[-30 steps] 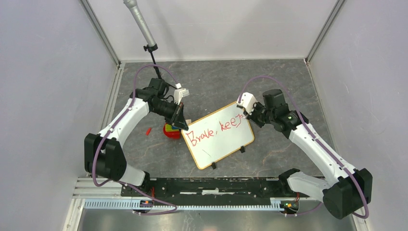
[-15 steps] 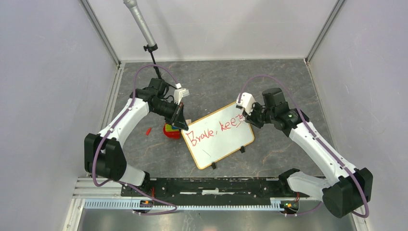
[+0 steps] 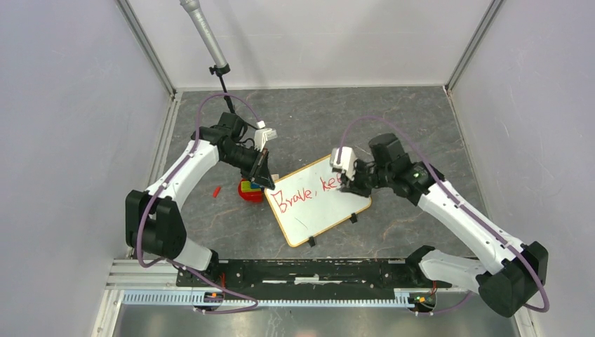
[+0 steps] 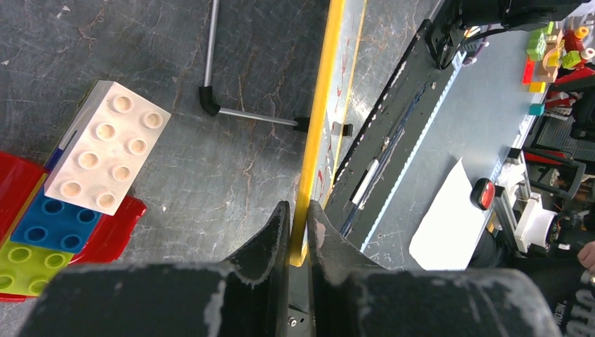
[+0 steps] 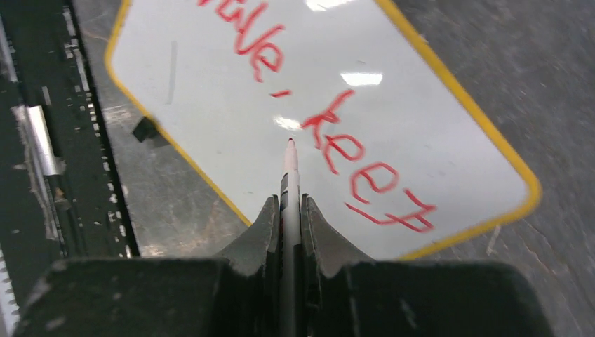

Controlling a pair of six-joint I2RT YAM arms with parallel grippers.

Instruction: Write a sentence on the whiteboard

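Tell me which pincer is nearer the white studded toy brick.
Left. The left pincer clamps the tan-framed whiteboard's edge beside the white studded brick; the right pincer, holding a red-tipped marker, is across the board.

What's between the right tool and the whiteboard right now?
Only the marker the right tool grips; its red tip points at bare whiteboard beside the red writing. The right wrist view shows it.
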